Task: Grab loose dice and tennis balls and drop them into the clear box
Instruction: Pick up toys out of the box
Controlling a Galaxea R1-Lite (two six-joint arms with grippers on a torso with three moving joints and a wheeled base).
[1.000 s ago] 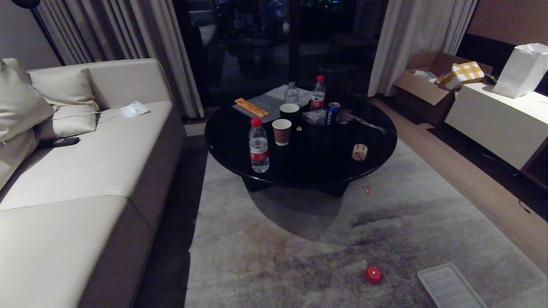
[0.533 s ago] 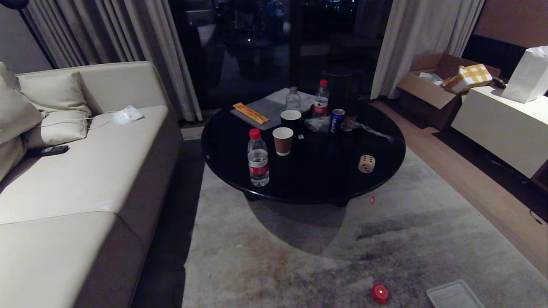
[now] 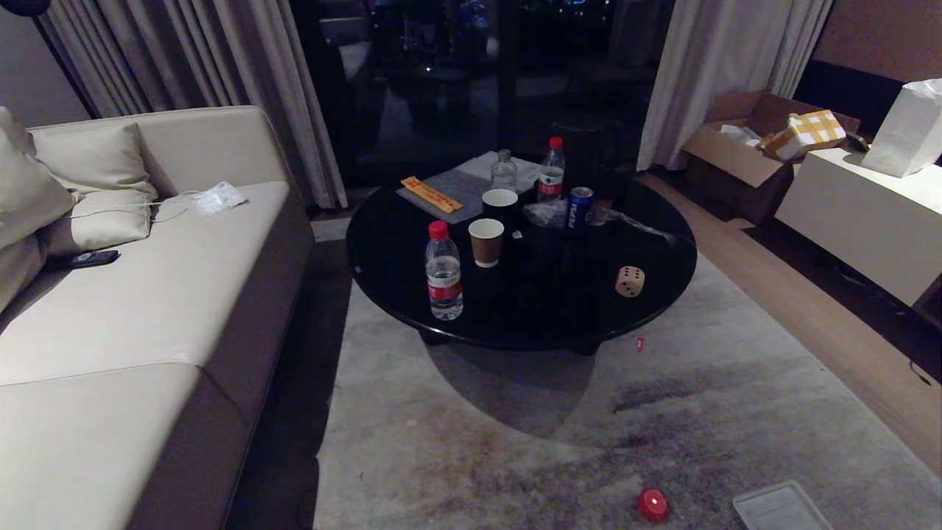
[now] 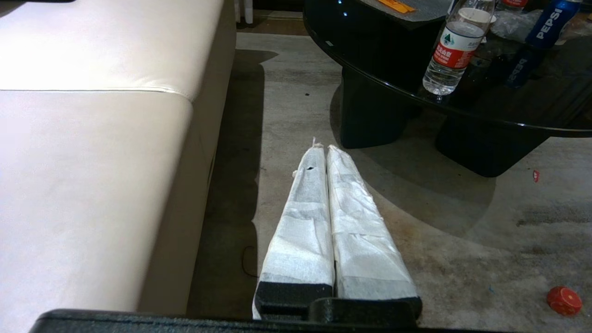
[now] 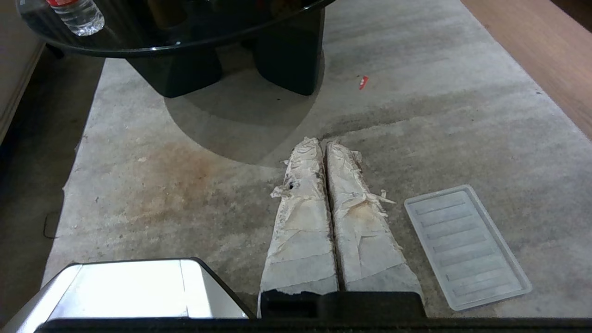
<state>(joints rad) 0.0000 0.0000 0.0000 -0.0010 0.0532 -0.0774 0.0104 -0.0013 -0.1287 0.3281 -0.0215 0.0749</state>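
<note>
Dim lounge, grey rug [image 3: 515, 442] lying under round black table [image 3: 412, 294]. Beige die [image 3: 630, 281] sitting on table near right edge. Red die [image 3: 653, 505] resting on rug beside ribbed lid [image 3: 780, 508]. Left gripper [image 4: 322, 148] and right gripper [image 5: 322, 142] hanging above rug, fingers pressing together, gripping nothing.

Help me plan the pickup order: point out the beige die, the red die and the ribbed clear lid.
beige die [image 3: 630, 282], head view, its pip-marked front face, on the black table.
red die [image 3: 653, 505], head view, its top face, on the rug.
ribbed clear lid [image 5: 467, 246], right wrist view, its ribbed middle.
</note>
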